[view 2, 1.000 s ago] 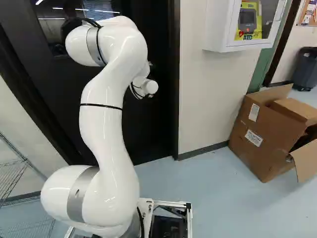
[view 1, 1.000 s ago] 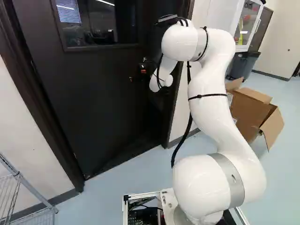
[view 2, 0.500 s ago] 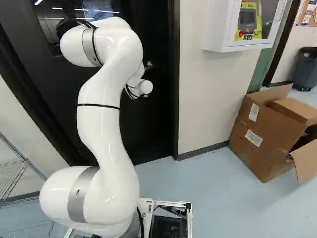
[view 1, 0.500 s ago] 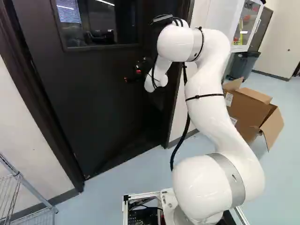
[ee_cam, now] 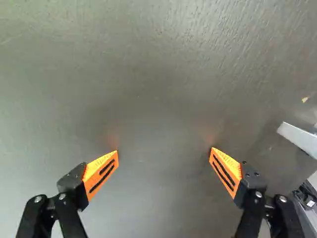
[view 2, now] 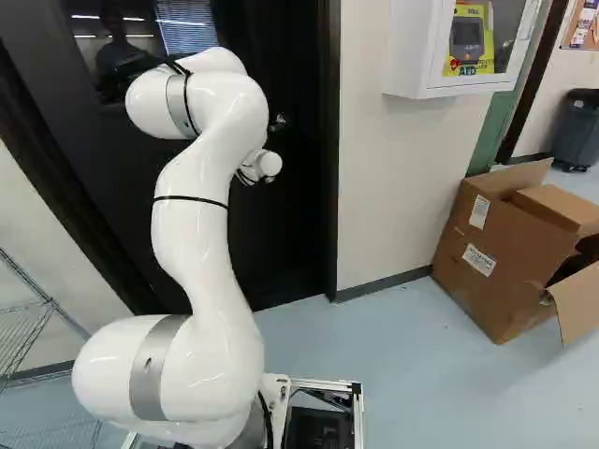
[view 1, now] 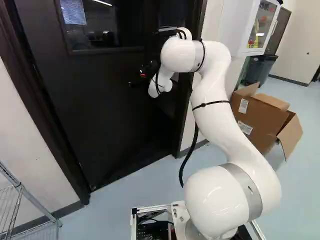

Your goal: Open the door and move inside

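Door, dark, with window — placed directly ahead of the arm; judged heavy, stiff and slow to swing. Gripper is set wide, nothing held, faced to the flat panel. Hold is best taken on the pale metal bar beside it — probably the handle, rigid, likely slippery.

White arm, 2 grey bands, apparently 1 black cable; black-and-orange end effector.
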